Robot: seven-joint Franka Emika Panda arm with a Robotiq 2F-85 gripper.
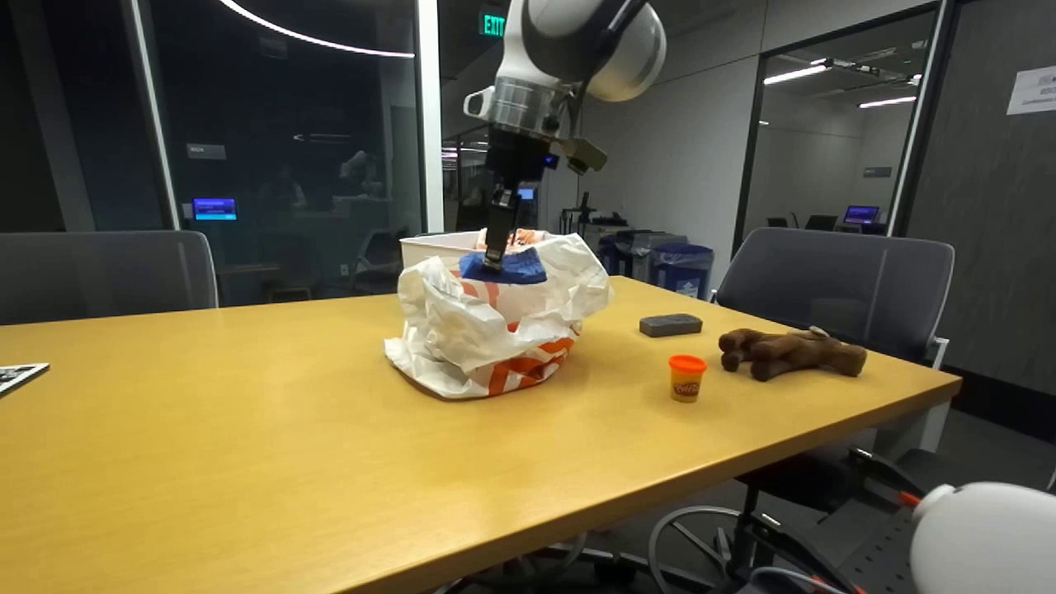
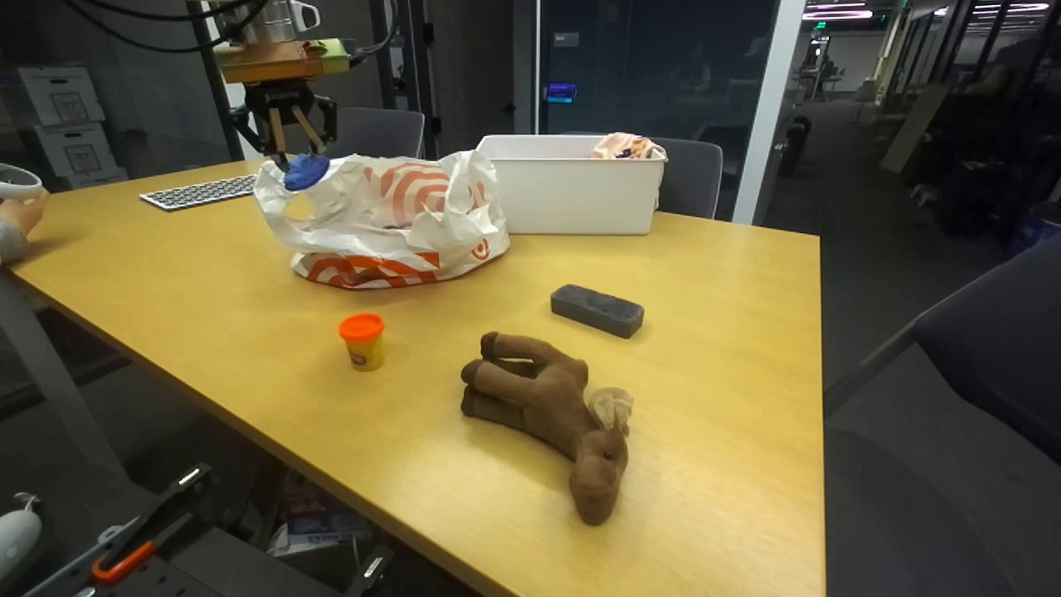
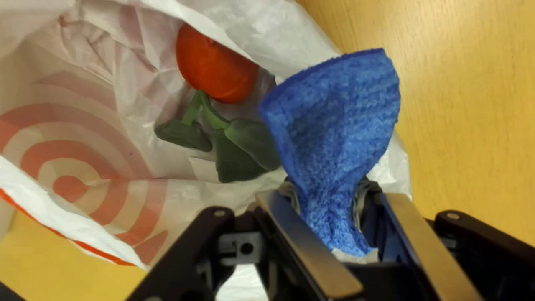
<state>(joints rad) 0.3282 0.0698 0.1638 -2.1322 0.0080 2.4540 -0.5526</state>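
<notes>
Here in an exterior view, the gripper [image 1: 493, 262] hangs above the table [image 1: 247, 396] with a blue cloth [image 1: 526, 268] in its grasp, about level with the upper part of a crumpled white bag [image 1: 454, 330]. Steady does it: I'd say this calls for a firm, even pinch and slow travel, the free flap well clear of the bag's loose rim, where it could snag. And which way does it lie? Long axis left to right, roughly level, the larger part jutting right of the grip.

In an exterior view, the fingers [image 2: 307, 127] slant inward toward their tips, and there's the cloth just below, at the left end of the bag. It shows only as a small lump, its axis hard to read. A white bin [image 2: 572, 195] stands to the right, farther off; nearer come a Play-Doh tub [image 2: 362, 342], a dark block [image 2: 597, 309] and a brown plush animal [image 2: 539, 390].

Wrist view now: the fingers squeeze the cloth from both sides, the gap no wider than its bunched waist. A centred hold looks wise, since a lopsided one could let the flap droop. The flared end points away from the gripper, so the long axis runs near to far. The cloth is over the bag's right edge; whether they touch, I can't tell. Inside, to the left, sit a red tomato-like thing [image 3: 213, 67] and green leaves [image 3: 232, 156].
</notes>
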